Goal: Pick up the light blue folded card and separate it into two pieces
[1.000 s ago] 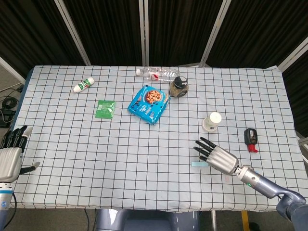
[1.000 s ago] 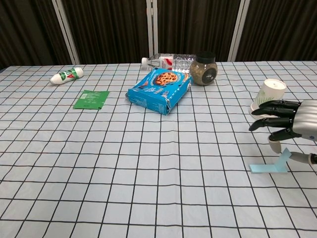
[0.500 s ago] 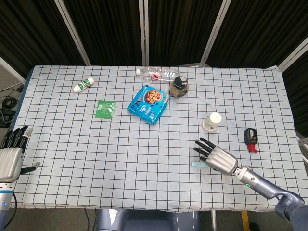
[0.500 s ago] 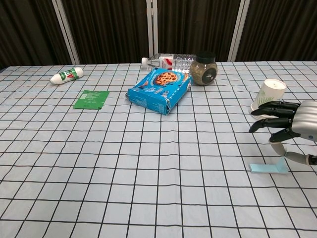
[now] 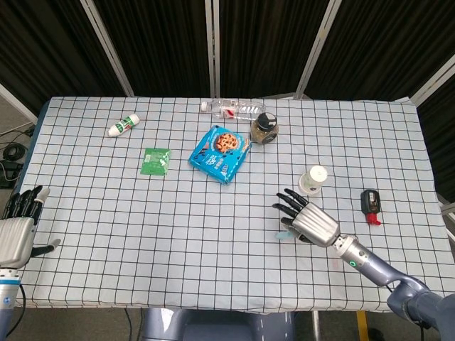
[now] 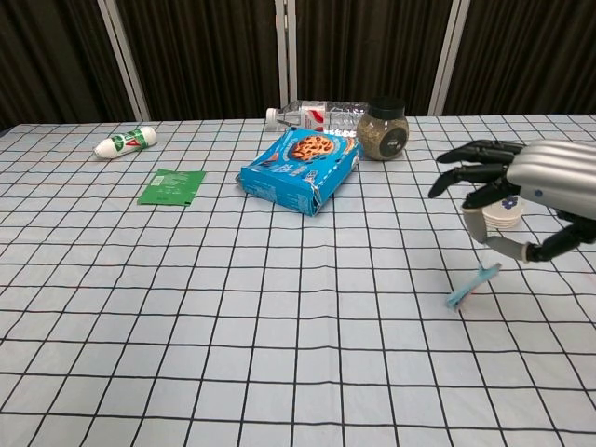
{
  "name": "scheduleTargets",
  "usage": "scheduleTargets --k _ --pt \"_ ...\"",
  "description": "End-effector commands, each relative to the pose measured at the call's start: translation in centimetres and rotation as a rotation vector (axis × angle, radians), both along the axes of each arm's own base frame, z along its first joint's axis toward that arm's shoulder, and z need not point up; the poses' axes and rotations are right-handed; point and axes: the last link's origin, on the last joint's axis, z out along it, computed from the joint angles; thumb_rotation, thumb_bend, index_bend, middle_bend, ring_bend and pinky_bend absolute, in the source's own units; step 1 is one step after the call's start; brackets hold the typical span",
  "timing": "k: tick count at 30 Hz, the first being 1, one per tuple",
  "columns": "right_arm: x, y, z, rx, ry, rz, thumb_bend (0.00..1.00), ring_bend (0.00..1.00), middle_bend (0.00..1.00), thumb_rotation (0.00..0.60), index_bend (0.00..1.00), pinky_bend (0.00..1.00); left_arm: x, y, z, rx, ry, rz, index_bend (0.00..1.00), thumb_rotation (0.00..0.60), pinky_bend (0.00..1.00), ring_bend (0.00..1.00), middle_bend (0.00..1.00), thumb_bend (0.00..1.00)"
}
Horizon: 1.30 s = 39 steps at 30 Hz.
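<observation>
— On the checked tablecloth [image 5: 142, 227], toward the near right, where is the light blue folded card [image 6: 471, 285]?

— It shows tilted in the chest view, one end low near the cloth and the other end raised toward the right hand [image 6: 521, 191]. From the head view only a sliver of it [image 5: 283, 234] peeks out beside the hand. The thumb reaches down toward the card's upper end, but whether it touches or pinches the card cannot be told.

— How do the right hand's fingers lie?

— The index finger bends down to the thumb's tip and the others point left, above the cloth, in front of a white paper cup [image 5: 313, 179]. The other fingers hold nothing.

— And the left hand [image 5: 15, 231]?

— It sits at the near left edge of the table in the head view, fingers apart and pointing up, holding nothing. The chest view does not show it.

— What else lies on the table?

— A blue cookie packet [image 6: 300, 169] rests near the middle. Behind it, a clear water bottle [image 6: 317, 114] lies on its side, just beside a dark-lidded jar [image 6: 384, 130]. A flat green sachet [image 6: 172, 186] lies to the left of the packet, and a small white bottle with a green label [image 6: 125, 142] lies further back left. A small black and red object [image 5: 370, 204] sits to the right of the cup, well apart from the card.
</observation>
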Motion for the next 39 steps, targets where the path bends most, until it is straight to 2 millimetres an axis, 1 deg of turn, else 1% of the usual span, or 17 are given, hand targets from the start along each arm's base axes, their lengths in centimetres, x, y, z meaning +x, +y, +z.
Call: scheduleTargets --k 1,3,6,7,10,12,14,17,21,23,27,29,31,33,36,37,39 --pt "4.1 -2.5 1.1 -0.036 -0.033 -0.012 0.43 0.0 0.2 0.6 0.71 0.0 0.4 0.5 0.0 -0.002 -0.033 -0.043 0.0 0.6 0.0 0.0 0.0 0.0" --pt "5.3 -3.0 1.4 -0.038 -0.04 -0.02 0.43 0.0 0.21 0.6 0.71 0.0 0.7 1.0 0.0 0.008 -0.058 -0.082 0.0 0.6 0.0 0.0 0.0 0.0" --pt "7.0 -3.6 1.6 -0.04 -0.063 -0.034 0.43 0.0 0.21 0.6 0.71 0.0 0.8 1.5 -0.2 0.007 -0.071 -0.096 0.0 0.6 0.0 0.0 0.0 0.0" --pt "8.4 -4.1 1.7 -0.035 -0.098 -0.056 0.43 0.0 0.21 0.6 0.71 0.0 1.2 2.1 -0.5 -0.004 -0.078 -0.102 0.0 0.6 0.0 0.0 0.0 0.0" --pt "10.6 -5.0 1.6 -0.025 -0.127 -0.112 0.43 0.0 0.21 0.6 0.72 0.0 2.0 3.7 -1.1 -0.018 -0.097 -0.105 0.0 0.6 0.0 0.0 0.0 0.0" --pt "12.3 -5.5 1.5 -0.009 -0.157 -0.167 0.43 0.0 0.21 0.6 0.72 0.0 3.0 5.1 -2.0 -0.051 -0.13 -0.105 0.0 0.6 0.0 0.0 0.0 0.0" --pt "13.3 -5.8 1.3 0.002 -0.167 -0.206 0.43 0.0 0.21 0.6 0.72 0.0 4.0 6.4 -2.5 -0.081 -0.145 -0.101 0.0 0.6 0.0 0.0 0.0 0.0" --pt "14.7 -6.5 1.1 0.012 -0.19 -0.258 0.43 0.0 0.21 0.6 0.72 0.0 5.8 8.4 -3.4 -0.128 -0.186 -0.108 0.0 0.6 0.0 0.0 0.0 0.0" --pt "16.0 -7.1 0.5 0.039 -0.268 -0.371 0.43 0.0 0.23 0.6 0.72 0.0 8.7 10.8 -4.9 -0.233 -0.279 -0.107 0.0 0.6 0.0 0.0 0.0 0.0" --pt "16.3 -7.4 0.2 0.046 -0.285 -0.425 0.43 0.0 0.23 0.6 0.72 0.0 10.0 12.0 -5.4 -0.265 -0.277 -0.12 0.01 0.6 0.0 0.0 0.0 0.0" --pt "16.8 -7.7 -0.1 0.054 -0.306 -0.478 0.43 0.0 0.23 0.6 0.73 0.0 11.7 13.3 -6.6 -0.303 -0.283 -0.131 0.06 0.6 0.0 0.0 0.0 0.0" --pt "17.2 -7.8 -0.3 0.082 -0.339 -0.531 0.43 0.0 0.23 0.6 0.73 0.0 13.1 14.4 -7.6 -0.315 -0.296 -0.145 0.11 0.6 0.0 0.0 0.0 0.0" --pt "17.6 -7.8 -0.4 0.106 -0.362 -0.565 0.43 0.0 0.23 0.6 0.73 0.0 14.1 15.1 -8.6 -0.333 -0.313 -0.147 0.15 0.6 0.0 0.0 0.0 0.01" --pt "18.0 -7.8 -0.5 0.118 -0.378 -0.591 0.43 0.0 0.23 0.6 0.73 0.0 15.0 15.7 -9.5 -0.348 -0.315 -0.151 0.17 0.6 0.0 0.0 0.0 0.04" --pt "18.5 -7.8 -0.6 0.125 -0.381 -0.613 0.43 0.0 0.23 0.6 0.73 0.0 16.2 16.1 -10.8 -0.375 -0.344 -0.145 0.21 0.6 0.0 0.0 0.0 0.07" --pt "18.8 -7.8 -0.8 0.13 -0.388 -0.624 0.43 0.0 0.23 0.6 0.73 0.0 17.1 16.2 -11.5 -0.394 -0.357 -0.149 0.22 0.6 0.0 0.0 0.0 0.08" --pt "19.2 -7.7 -1.1 0.147 -0.403 -0.645 0.43 0.0 0.23 0.6 0.73 0.0 18.1 16.4 -12.3 -0.406 -0.367 -0.148 0.25 0.6 0.0 0.0 0.0 0.1"
